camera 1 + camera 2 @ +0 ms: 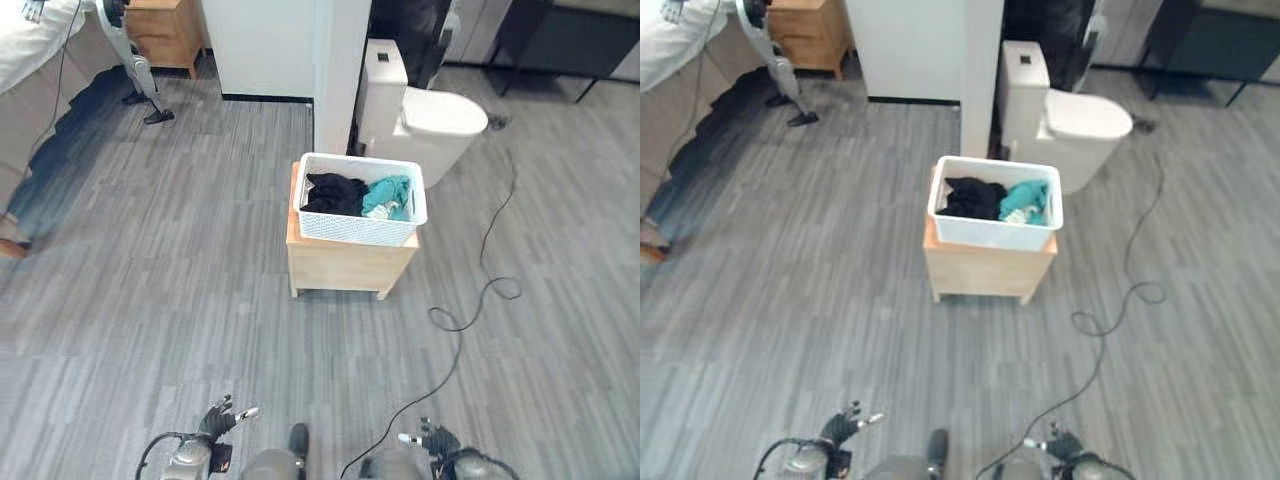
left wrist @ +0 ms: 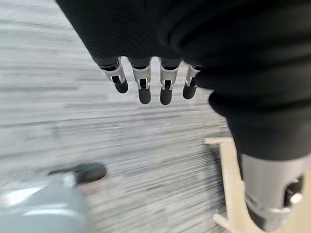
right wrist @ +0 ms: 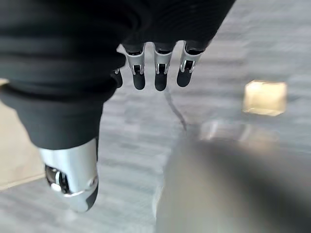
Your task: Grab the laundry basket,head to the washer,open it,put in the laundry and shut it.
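Still at the opening step: grabbing the white laundry basket [image 1: 360,225]. Sits square on top of a small wooden stand [image 1: 345,265], well ahead on the grey plank floor [image 1: 180,290], holding a black garment [image 1: 333,193] and a teal garment [image 1: 388,196]. Just behind the stand, a white toilet-shaped unit [image 1: 425,125] beside a white pillar [image 1: 335,70]; no washer identifiable from here.

To do it well: approach head-on until the stand is within reach, stopping short so as not to knock it. Bring one hand to each short side of the basket, level, then curl under the rim or into the side handle slots and lift straight up, keeping it flat so nothing spills. Worth minding the black cable [image 1: 480,290] trailing on the floor right of the stand.

Left hand [image 2: 153,80] low and far short of the stand, relaxed and loosely extended, nothing held. Right hand [image 3: 155,68] likewise low, loosely extended, empty, well apart from the basket.
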`<state>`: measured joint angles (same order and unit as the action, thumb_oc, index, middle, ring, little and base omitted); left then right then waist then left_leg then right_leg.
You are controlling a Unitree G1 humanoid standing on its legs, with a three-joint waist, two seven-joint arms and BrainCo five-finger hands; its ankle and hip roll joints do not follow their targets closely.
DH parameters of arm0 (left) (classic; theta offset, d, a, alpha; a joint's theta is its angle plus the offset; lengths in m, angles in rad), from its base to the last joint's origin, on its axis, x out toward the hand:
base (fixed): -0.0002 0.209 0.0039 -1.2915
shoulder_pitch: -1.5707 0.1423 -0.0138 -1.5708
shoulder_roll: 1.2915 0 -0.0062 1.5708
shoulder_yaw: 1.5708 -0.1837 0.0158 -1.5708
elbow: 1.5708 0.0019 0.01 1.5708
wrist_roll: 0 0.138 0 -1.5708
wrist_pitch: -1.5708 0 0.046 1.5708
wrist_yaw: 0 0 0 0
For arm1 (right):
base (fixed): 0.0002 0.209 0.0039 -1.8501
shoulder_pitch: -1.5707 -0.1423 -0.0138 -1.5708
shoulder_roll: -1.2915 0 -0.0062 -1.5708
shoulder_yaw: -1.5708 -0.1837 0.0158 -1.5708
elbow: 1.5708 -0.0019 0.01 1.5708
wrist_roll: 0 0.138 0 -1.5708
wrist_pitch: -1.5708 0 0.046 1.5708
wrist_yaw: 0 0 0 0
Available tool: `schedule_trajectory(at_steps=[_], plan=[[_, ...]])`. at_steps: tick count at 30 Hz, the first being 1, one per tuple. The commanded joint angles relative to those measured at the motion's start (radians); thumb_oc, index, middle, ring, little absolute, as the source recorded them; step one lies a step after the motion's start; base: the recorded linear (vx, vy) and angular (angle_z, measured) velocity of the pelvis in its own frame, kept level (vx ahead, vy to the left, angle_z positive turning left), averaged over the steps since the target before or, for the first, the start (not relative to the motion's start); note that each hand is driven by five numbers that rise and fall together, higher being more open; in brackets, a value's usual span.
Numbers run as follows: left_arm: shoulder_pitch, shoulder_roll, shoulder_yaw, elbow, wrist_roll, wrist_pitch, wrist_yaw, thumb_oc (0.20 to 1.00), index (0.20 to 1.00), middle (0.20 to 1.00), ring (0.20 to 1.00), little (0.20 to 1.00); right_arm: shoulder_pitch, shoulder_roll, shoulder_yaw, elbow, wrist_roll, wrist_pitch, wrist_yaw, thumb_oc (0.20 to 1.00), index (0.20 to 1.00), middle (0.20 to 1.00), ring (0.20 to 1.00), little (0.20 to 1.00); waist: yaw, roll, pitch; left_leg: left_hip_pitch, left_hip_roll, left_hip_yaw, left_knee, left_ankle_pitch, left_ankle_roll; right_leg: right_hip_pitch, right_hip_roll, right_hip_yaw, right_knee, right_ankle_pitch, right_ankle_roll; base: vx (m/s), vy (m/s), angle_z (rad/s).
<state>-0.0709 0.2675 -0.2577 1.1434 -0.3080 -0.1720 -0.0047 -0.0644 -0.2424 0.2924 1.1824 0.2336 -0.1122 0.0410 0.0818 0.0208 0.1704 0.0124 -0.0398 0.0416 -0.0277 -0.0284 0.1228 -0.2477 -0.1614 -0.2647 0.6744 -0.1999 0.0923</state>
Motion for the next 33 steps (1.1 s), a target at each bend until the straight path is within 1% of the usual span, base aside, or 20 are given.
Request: schedule_trajectory(at_steps=[1, 2, 3, 4, 6, 7, 10, 12, 13, 15, 16, 17, 18, 19, 20, 21, 22, 25, 27, 33], plan=[[0.027, 0.035, 0.011, -0.038, -0.026, -0.038, 0.016, 1.0, 1.0, 1.0, 1.0, 1.0, 0.002, -0.029, -0.007, -0.033, 0.056, -0.014, -0.02, 1.0, 1.0, 1.0, 1.0, 1.0, -0.005, -0.05, 0.007, -0.064, 0.016, 0.008, 0.092, -0.02, -0.076, 0.118, 0.041, -0.027, -0.462, 0.143, 0.003, 0.18, -0.075, 0.15], [0.027, 0.035, 0.012, -0.048, -0.027, -0.041, 0.015, 1.0, 1.0, 1.0, 1.0, 1.0, 0.005, -0.034, -0.013, -0.049, 0.058, -0.013, -0.023, 1.0, 1.0, 1.0, 1.0, 1.0, -0.012, -0.055, 0.012, -0.052, 0.01, 0.002, 0.097, -0.032, -0.082, 0.117, 0.039, -0.012, -0.545, 0.169, 0.012, 0.47, -0.173, 0.64], [0.017, 0.031, 0.015, -0.035, -0.02, -0.048, 0.017, 1.0, 1.0, 1.0, 1.0, 1.0, 0.014, -0.045, -0.033, -0.066, 0.063, -0.013, -0.025, 1.0, 1.0, 1.0, 1.0, 1.0, -0.029, -0.073, 0.015, -0.003, -0.007, -0.024, 0.104, -0.073, -0.088, 0.086, 0.037, 0.086, -0.674, 0.245, 0.046, 0.37, -0.132, 0.75], [0.017, 0.03, 0.015, -0.035, -0.02, -0.049, 0.017, 1.0, 1.0, 1.0, 1.0, 1.0, 0.014, -0.045, -0.033, -0.067, 0.063, -0.013, -0.025, 1.0, 1.0, 1.0, 1.0, 1.0, -0.029, -0.072, 0.016, -0.002, -0.006, -0.024, 0.104, -0.074, -0.088, 0.088, 0.038, 0.086, -0.675, 0.245, 0.046, 0.39, -0.138, 0.8], [0.031, 0.028, 0.018, -0.034, -0.009, -0.056, 0.012, 1.0, 1.0, 1.0, 1.0, 1.0, 0.047, -0.062, -0.061, -0.083, 0.081, -0.021, -0.017, 1.0, 1.0, 1.0, 1.0, 1.0, -0.046, -0.086, -0.008, 0.046, -0.013, -0.048, 0.114, -0.115, -0.093, 0.096, 0.044, 0.147, -0.696, 0.284, 0.053, 0.32, -0.136, 0.5], [0.031, 0.027, 0.018, -0.034, -0.009, -0.056, 0.012, 1.0, 1.0, 1.0, 1.0, 1.0, 0.047, -0.062, -0.061, -0.083, 0.081, -0.021, -0.017, 1.0, 1.0, 1.0, 1.0, 1.0, -0.046, -0.086, -0.007, 0.047, -0.013, -0.049, 0.114, -0.115, -0.093, 0.098, 0.044, 0.147, -0.696, 0.283, 0.053, 0.36, -0.182, 0.61], [0.046, 0.022, 0.018, -0.018, -0.004, -0.056, 0.002, 1.0, 1.0, 1.0, 1.0, 1.0, 0.087, -0.07, -0.08, -0.083, 0.098, -0.026, -0.006, 1.0, 1.0, 1.0, 1.0, 1.0, -0.056, -0.098, -0.031, 0.093, 0.005, -0.069, 0.161, -0.171, -0.108, 0.123, 0.064, 0.165, -0.635, 0.262, 0.03, 0.29, -0.184, 0.53], [0.054, 0.015, 0.023, 0.007, -0.001, -0.051, -0.002, 1.0, 1.0, 1.0, 1.0, 1.0, 0.104, -0.067, -0.088, -0.06, 0.095, -0.025, 0.0, 1.0, 1.0, 1.0, 1.0, 1.0, -0.058, -0.097, -0.05, 0.083, 0.041, -0.061, 0.261, -0.141, -0.142, 0.168, 0.08, 0.126, -0.626, 0.238, 0.006, 0.27, -0.273, 0.23], [0.054, 0.013, 0.027, 0.013, -0.007, -0.047, -0.002, 1.0, 1.0, 1.0, 1.0, 1.0, 0.106, -0.07, -0.093, -0.058, 0.1, -0.024, -0.001, 1.0, 1.0, 1.0, 1.0, 1.0, -0.056, -0.098, -0.048, 0.041, 0.059, -0.056, 0.386, -0.096, -0.161, 0.192, 0.091, 0.115, -0.622, 0.219, -0.015, 0.19, -0.297, 0.17], [0.053, 0.01, 0.03, 0.004, -0.02, -0.043, -0.001, 1.0, 1.0, 1.0, 1.0, 1.0, 0.104, -0.079, -0.097, -0.07, 0.118, -0.026, -0.006, 1.0, 1.0, 1.0, 1.0, 1.0, -0.051, -0.099, -0.031, -0.067, 0.075, -0.073, 0.607, -0.045, -0.162, 0.221, 0.116, 0.105, -0.619, 0.194, -0.051, 0.09, -0.244, 0.27], [0.047, 0.01, 0.034, 0.003, -0.03, -0.042, 0.003, 1.0, 1.0, 1.0, 1.0, 1.0, 0.098, -0.086, -0.099, -0.074, 0.129, -0.026, -0.008, 1.0, 1.0, 1.0, 1.0, 1.0, -0.044, -0.105, -0.02, -0.109, 0.077, -0.083, 0.68, -0.017, -0.158, 0.236, 0.125, 0.106, -0.62, 0.183, -0.066, 0.07, -0.189, -0.02], [0.043, 0.01, 0.038, -0.004, -0.044, -0.042, 0.008, 1.0, 1.0, 1.0, 1.0, 1.0, 0.093, -0.096, -0.104, -0.085, 0.135, -0.026, -0.018, 1.0, 1.0, 1.0, 1.0, 1.0, -0.041, -0.107, -0.013, -0.139, 0.085, -0.084, 0.681, -0.01, -0.148, 0.246, 0.128, 0.105, -0.623, 0.172, -0.072, 0.09, -0.133, -0.26], [0.045, 0.013, 0.042, -0.022, -0.049, -0.042, 0.01, 1.0, 1.0, 1.0, 1.0, 1.0, 0.094, -0.103, -0.109, -0.103, 0.137, -0.028, -0.022, 1.0, 1.0, 1.0, 1.0, 1.0, -0.04, -0.109, -0.013, -0.142, 0.093, -0.074, 0.637, -0.019, -0.144, 0.254, 0.126, 0.107, -0.627, 0.168, -0.072, 0.23, -0.036, -0.15], [0.065, 0.03, 0.048, -0.111, -0.075, -0.043, 0.014, 1.0, 1.0, 1.0, 1.0, 1.0, 0.117, -0.141, -0.159, -0.189, 0.17, -0.039, -0.031, 1.0, 1.0, 1.0, 1.0, 1.0, -0.031, -0.116, -0.018, -0.14, 0.114, -0.062, 0.389, -0.034, -0.154, 0.287, 0.112, 0.12, -0.656, 0.16, -0.056, 0.2, 0.011, -0.06], [0.065, 0.031, 0.048, -0.111, -0.075, -0.043, 0.014, 1.0, 1.0, 1.0, 1.0, 1.0, 0.117, -0.14, -0.159, -0.189, 0.17, -0.039, -0.031, 1.0, 1.0, 1.0, 1.0, 1.0, -0.032, -0.118, -0.019, -0.139, 0.111, -0.062, 0.384, -0.03, -0.154, 0.285, 0.11, 0.119, -0.656, 0.16, -0.055, 0.24, 0.071, -0.09], [0.078, 0.043, 0.06, -0.156, -0.077, -0.036, 0.028, 1.0, 1.0, 1.0, 1.0, 1.0, 0.128, -0.162, -0.193, -0.235, 0.178, -0.043, -0.043, 1.0, 1.0, 1.0, 1.0, 1.0, -0.03, -0.105, -0.024, -0.13, 0.128, -0.081, 0.231, 0.029, -0.175, 0.3, 0.115, 0.126, -0.673, 0.155, -0.047, 0.12, 0.092, -0.32], [0.075, 0.056, 0.068, -0.211, -0.066, -0.029, 0.049, 1.0, 1.0, 1.0, 1.0, 1.0, 0.131, -0.179, -0.223, -0.273, 0.177, -0.046, -0.06, 1.0, 1.0, 1.0, 1.0, 1.0, -0.031, -0.092, -0.026, -0.143, 0.144, -0.085, 0.171, 0.07, -0.185, 0.303, 0.117, 0.126, -0.67, 0.148, -0.046, 0.14, 0.117, -0.42], [0.081, 0.073, 0.091, -0.33, 0.022, 0.006, 0.077, 1.0, 1.0, 1.0, 1.0, 1.0, 0.172, -0.214, -0.291, -0.406, 0.137, -0.035, -0.095, 1.0, 1.0, 1.0, 1.0, 1.0, -0.048, -0.064, -0.041, -0.096, 0.178, -0.033, 0.087, 0.085, -0.198, 0.324, 0.119, 0.126, -0.668, 0.128, -0.043, 0.15, 0.128, -0.34], [0.077, 0.074, 0.118, -0.376, 0.045, 0.054, 0.076, 1.0, 1.0, 1.0, 1.0, 1.0, 0.199, -0.249, -0.362, -0.49, 0.099, 0.0, -0.114, 1.0, 1.0, 1.0, 1.0, 1.0, -0.056, -0.043, -0.063, -0.052, 0.17, -0.024, 0.053, 0.077, -0.193, 0.344, 0.108, 0.136, -0.671, 0.123, -0.038, 0.17, 0.146, -0.16], [0.097, 0.163, 0.193, -0.582, 0.052, 0.094, 0.036, 1.0, 1.0, 1.0, 1.0, 1.0, 0.211, -0.329, -0.492, -0.594, 0.001, 0.053, -0.127, 1.0, 1.0, 1.0, 1.0, 1.0, -0.056, -0.001, -0.093, 0.026, 0.143, 0.009, -0.012, 0.069, -0.179, 0.368, 0.073, 0.142, -0.676, 0.117, -0.019, 0.15, 0.146, -0.28]])
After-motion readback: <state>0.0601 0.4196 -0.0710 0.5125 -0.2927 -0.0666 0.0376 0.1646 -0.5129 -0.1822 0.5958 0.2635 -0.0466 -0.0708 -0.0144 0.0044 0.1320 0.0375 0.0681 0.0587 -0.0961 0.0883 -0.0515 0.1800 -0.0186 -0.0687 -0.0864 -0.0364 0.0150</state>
